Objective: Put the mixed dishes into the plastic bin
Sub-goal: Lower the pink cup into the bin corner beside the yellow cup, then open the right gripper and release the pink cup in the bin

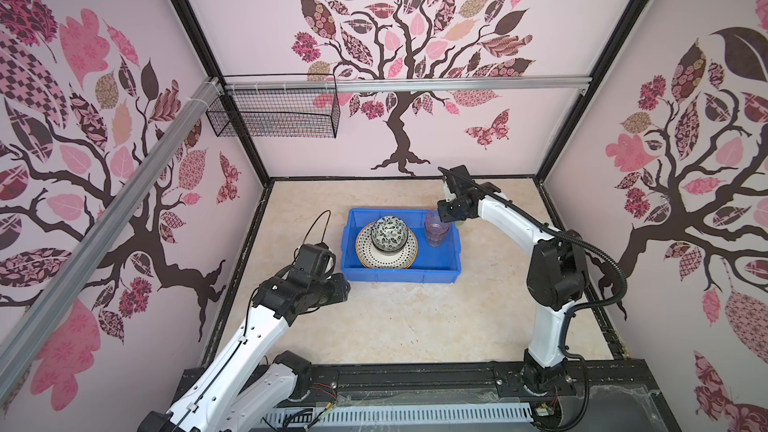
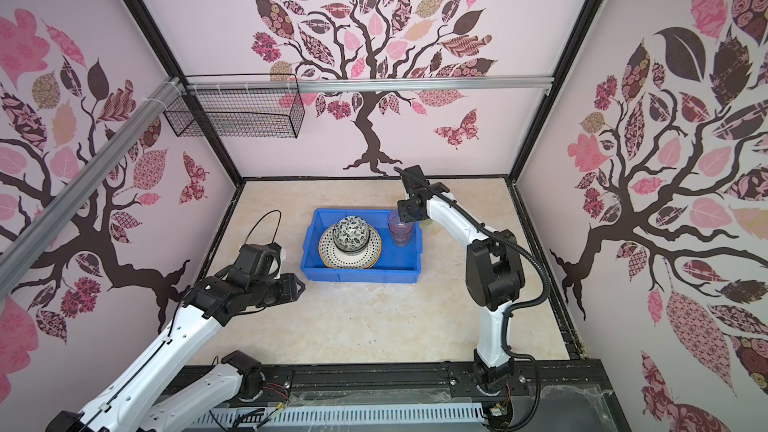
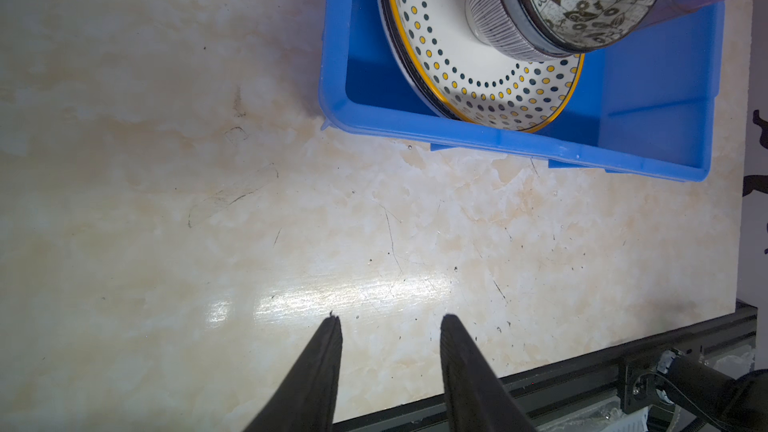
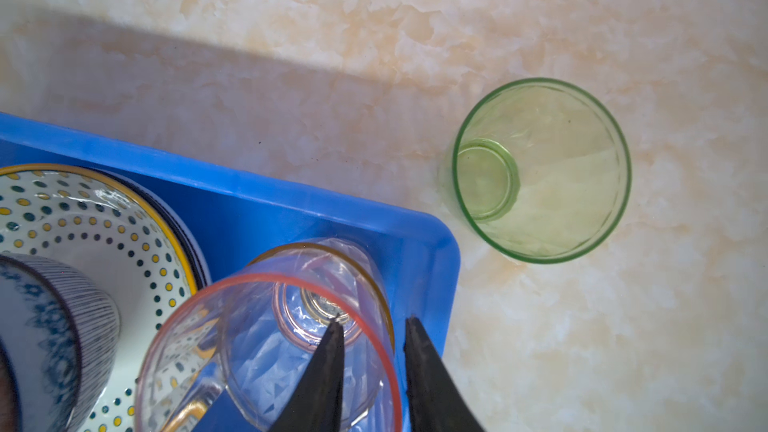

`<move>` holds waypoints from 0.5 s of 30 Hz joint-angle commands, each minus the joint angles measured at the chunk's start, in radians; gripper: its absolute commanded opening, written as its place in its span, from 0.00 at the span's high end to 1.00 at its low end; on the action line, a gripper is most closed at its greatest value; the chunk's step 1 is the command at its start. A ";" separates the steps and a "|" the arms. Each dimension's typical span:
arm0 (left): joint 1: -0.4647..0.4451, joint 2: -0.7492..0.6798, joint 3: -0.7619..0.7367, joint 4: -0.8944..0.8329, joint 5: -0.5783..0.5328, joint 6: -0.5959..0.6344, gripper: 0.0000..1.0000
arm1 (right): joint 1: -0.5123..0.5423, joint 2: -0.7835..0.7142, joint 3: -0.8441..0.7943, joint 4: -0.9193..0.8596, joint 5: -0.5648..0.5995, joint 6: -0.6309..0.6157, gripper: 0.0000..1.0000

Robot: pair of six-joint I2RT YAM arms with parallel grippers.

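Observation:
The blue plastic bin point(image 1: 399, 276) point(image 2: 361, 276) sits mid-table. In it lies a stack of plates, the dotted-rim plate point(image 3: 469, 76) on top, carrying a striped bowl point(image 3: 482, 14) with the black-white leafy bowl point(image 1: 388, 232) on it. At the bin's far right corner a pink-rimmed cup point(image 4: 266, 359) point(image 1: 435, 234) stands nested in a yellow-rimmed cup point(image 4: 365, 268). My right gripper point(image 4: 374, 322) is open and straddles the pink rim, one finger inside and one outside, with gaps showing. My left gripper point(image 3: 391, 317) hangs open and empty over bare table, left of the bin's near corner.
A translucent green cup point(image 4: 540, 172) stands upright on the table just outside the bin's far right corner. A black wire basket point(image 1: 274, 114) hangs on the back wall at upper left. A black rail point(image 1: 415, 380) runs along the table's front edge.

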 commanded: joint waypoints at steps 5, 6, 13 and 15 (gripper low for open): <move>0.003 -0.010 -0.026 0.020 0.006 0.007 0.57 | 0.006 -0.123 -0.036 0.045 -0.024 0.021 0.68; 0.003 -0.010 -0.026 0.019 0.006 0.006 0.57 | 0.007 -0.130 -0.041 0.050 -0.024 0.022 0.68; 0.003 -0.013 -0.026 0.019 0.005 0.006 0.57 | 0.005 -0.182 -0.090 0.089 0.009 0.031 0.65; 0.003 -0.015 -0.027 0.020 0.005 0.006 0.57 | 0.005 -0.204 -0.114 0.112 0.011 0.037 0.64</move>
